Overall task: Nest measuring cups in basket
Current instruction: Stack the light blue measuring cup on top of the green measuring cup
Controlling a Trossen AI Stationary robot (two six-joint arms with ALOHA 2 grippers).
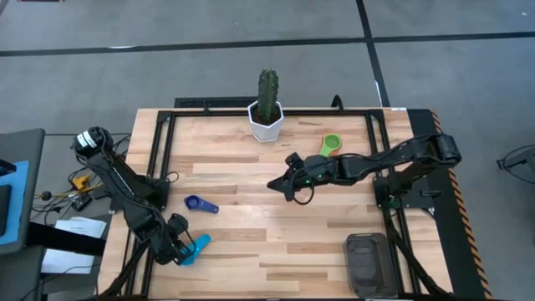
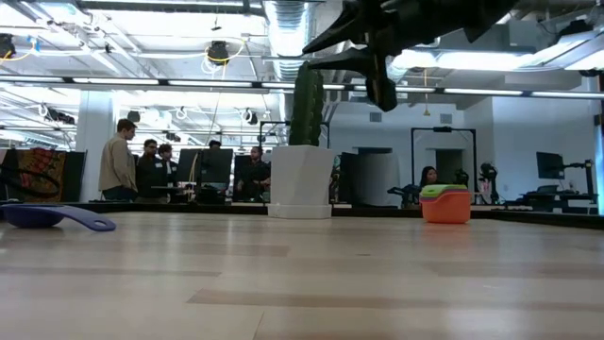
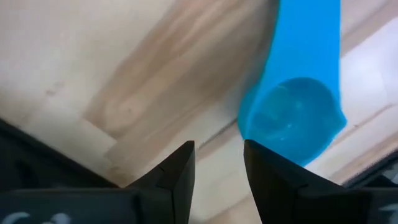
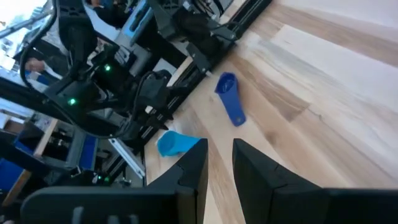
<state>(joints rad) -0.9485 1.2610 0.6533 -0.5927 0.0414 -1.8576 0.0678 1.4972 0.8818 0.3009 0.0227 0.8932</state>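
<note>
The left gripper [image 1: 185,249] hangs low at the table's near left edge, fingers slightly parted and empty, just beside the light blue cup [image 1: 197,247]. The right gripper [image 1: 279,186] hovers mid-table, narrowly parted, holding nothing. The dark blue cup [image 1: 201,204] lies between them, stacked cups [image 1: 331,145] sit near the cactus pot [image 1: 266,119], and the basket [image 1: 368,261] rests near right.

No readable text, no labels, no brands, no numbers, no signs anywhere

Bare boards between cactus pot [image 1: 266,122] and basket [image 1: 368,262]; blue cup [image 1: 201,204] lies left of that gap
</note>
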